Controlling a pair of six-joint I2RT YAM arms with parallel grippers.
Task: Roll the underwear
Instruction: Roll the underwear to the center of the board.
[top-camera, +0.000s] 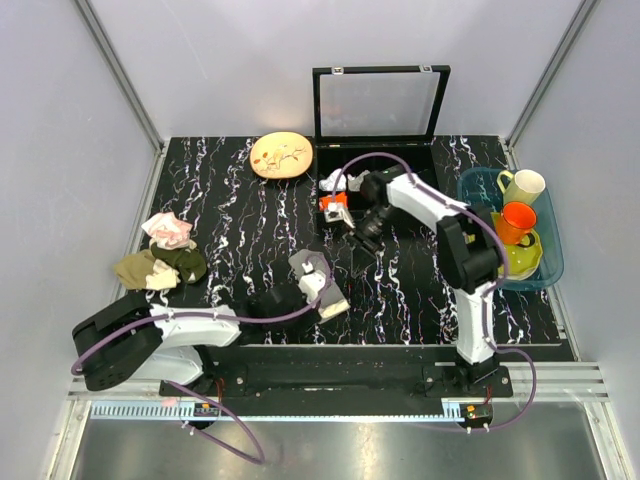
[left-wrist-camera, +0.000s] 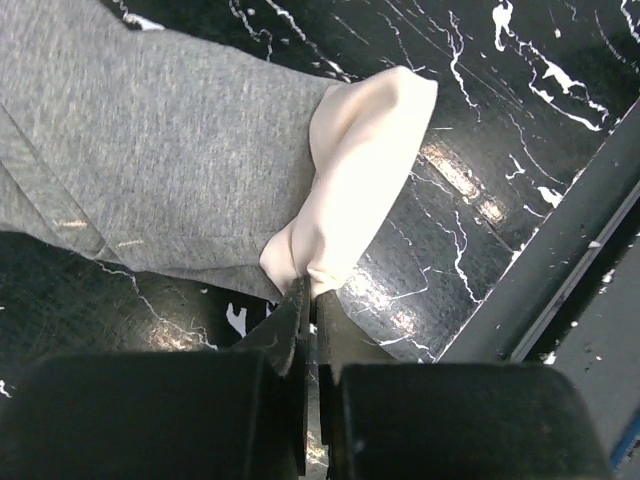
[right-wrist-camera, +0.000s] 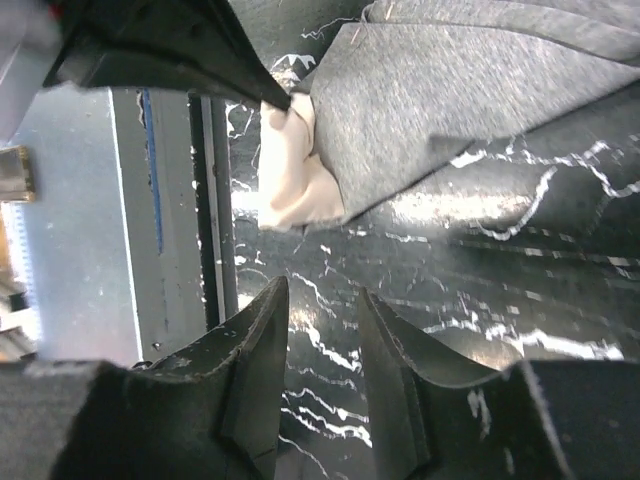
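Observation:
The underwear (top-camera: 308, 266) lies on the black marbled table near its front edge, mid-grey with a cream edge (top-camera: 335, 308). In the left wrist view the grey cloth (left-wrist-camera: 160, 150) spreads to the upper left, and my left gripper (left-wrist-camera: 312, 285) is shut on its cream edge (left-wrist-camera: 360, 170). The left gripper (top-camera: 318, 298) reaches the cloth from the left. My right gripper (right-wrist-camera: 325, 300) hovers open above bare table with nothing between its fingers, a short way from the underwear (right-wrist-camera: 450, 100). From above, the right gripper (top-camera: 358, 242) sits to the garment's upper right.
A pink-and-white cloth (top-camera: 170, 230) and olive and tan cloths (top-camera: 160, 268) lie at the left. A tan plate (top-camera: 281, 155) and an open black box (top-camera: 380, 100) stand at the back. A blue basin (top-camera: 548, 272) with cups is at the right. An orange-white item (top-camera: 335, 208) sits in the black box.

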